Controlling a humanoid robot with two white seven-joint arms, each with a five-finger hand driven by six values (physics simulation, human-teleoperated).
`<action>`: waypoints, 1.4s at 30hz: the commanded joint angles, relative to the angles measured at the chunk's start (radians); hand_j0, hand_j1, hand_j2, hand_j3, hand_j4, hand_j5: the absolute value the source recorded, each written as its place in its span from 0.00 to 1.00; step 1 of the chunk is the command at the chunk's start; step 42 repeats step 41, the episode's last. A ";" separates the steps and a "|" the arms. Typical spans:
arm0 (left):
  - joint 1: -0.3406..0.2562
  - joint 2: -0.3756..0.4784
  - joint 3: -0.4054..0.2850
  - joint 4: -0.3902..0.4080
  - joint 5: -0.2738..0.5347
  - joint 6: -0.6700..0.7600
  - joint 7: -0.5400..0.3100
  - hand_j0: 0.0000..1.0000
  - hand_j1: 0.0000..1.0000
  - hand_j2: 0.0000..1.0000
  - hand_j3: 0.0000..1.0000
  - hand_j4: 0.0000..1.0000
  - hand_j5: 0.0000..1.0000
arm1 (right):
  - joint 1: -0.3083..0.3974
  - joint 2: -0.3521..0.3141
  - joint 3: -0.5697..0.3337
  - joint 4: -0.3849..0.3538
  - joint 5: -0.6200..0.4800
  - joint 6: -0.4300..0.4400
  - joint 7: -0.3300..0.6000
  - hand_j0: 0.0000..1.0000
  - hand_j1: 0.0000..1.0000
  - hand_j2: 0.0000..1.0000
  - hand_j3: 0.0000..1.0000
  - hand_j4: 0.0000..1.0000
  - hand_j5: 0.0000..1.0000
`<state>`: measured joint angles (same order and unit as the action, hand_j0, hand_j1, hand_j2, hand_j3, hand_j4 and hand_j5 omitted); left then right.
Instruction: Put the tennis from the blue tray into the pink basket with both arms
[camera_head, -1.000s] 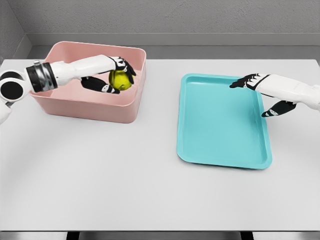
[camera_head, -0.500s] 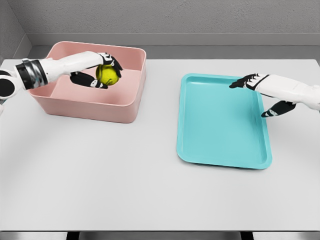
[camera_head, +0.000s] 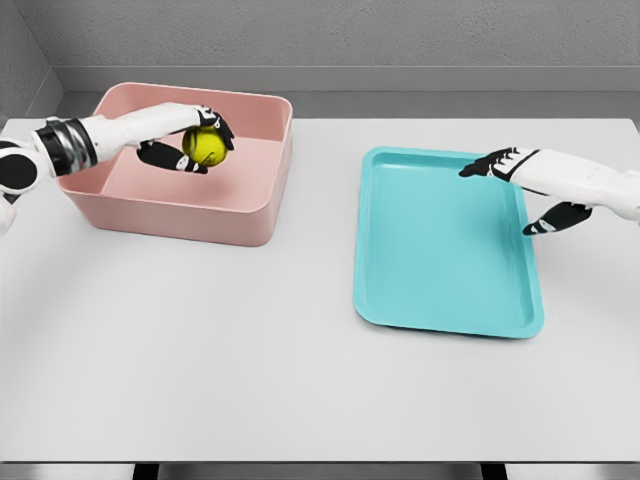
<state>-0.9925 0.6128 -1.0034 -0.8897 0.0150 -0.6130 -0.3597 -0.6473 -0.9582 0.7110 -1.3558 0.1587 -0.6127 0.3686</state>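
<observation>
A yellow-green tennis ball (camera_head: 205, 148) hangs over the inside of the pink basket (camera_head: 170, 212), held from above and below by my left hand (camera_head: 197, 146), which is shut on it. That arm reaches in from the left edge across the basket's rim. The blue tray (camera_head: 445, 245) lies flat on the right half of the table with nothing on it. Over the tray's far right corner my right hand (camera_head: 520, 190) hovers open, fingers spread.
The white table (camera_head: 200, 350) carries only the basket at the back left and the tray at the right. A grey wall runs behind the table's far edge.
My left hand has carried the ball left and slightly up, deeper over the basket's middle. The right hand has stayed where it was.
</observation>
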 joint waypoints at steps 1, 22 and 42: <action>0.002 -0.002 0.011 0.012 0.006 0.002 0.004 0.64 0.64 0.64 0.64 0.64 0.64 | 0.000 -0.001 -0.001 0.000 -0.007 0.002 0.000 1.00 1.00 1.00 1.00 1.00 1.00; 0.084 0.099 0.115 -0.199 0.077 0.002 0.008 1.00 1.00 1.00 1.00 1.00 1.00 | 0.000 -0.008 -0.002 0.001 -0.007 0.002 -0.004 1.00 1.00 1.00 1.00 1.00 1.00; 0.183 0.354 0.123 -0.391 0.172 0.002 0.038 1.00 1.00 1.00 1.00 1.00 1.00 | 0.012 -0.008 0.015 0.003 -0.008 0.002 -0.005 1.00 1.00 1.00 1.00 1.00 1.00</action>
